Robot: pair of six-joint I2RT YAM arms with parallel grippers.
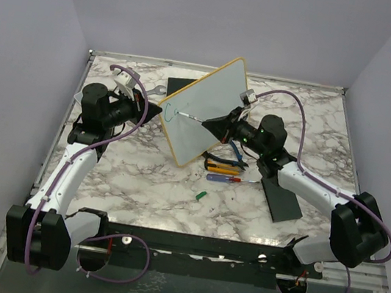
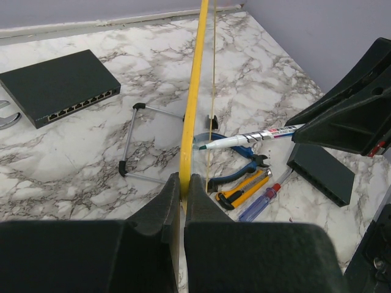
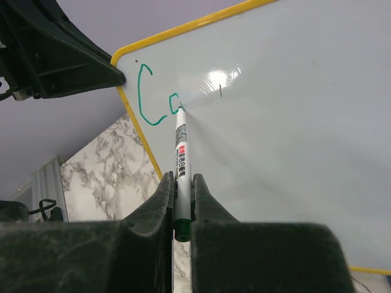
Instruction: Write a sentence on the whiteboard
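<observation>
The whiteboard [image 1: 205, 111], white with a yellow rim, stands tilted above the table. My left gripper [image 1: 161, 111] is shut on its left edge. In the left wrist view the rim [image 2: 194, 91] runs edge-on from between the fingers of my left gripper [image 2: 183, 183]. My right gripper [image 3: 181, 183] is shut on a marker [image 3: 182, 152] whose tip touches the board face [image 3: 293, 122]. Of the sentence, a teal "C" [image 3: 143, 97] and the start of a second letter [image 3: 174, 104] show. From above, the marker [image 1: 189, 117] points left out of my right gripper [image 1: 212, 124].
A black network switch [image 2: 61, 85] lies behind the board and a second black box [image 1: 280, 197] at the front right. Blue pliers [image 1: 236, 149], a yellow utility knife [image 1: 222, 168], a screwdriver [image 1: 231, 180] and a green cap [image 1: 200, 195] lie under and before the board. A wire stand [image 2: 143, 143] sits nearby.
</observation>
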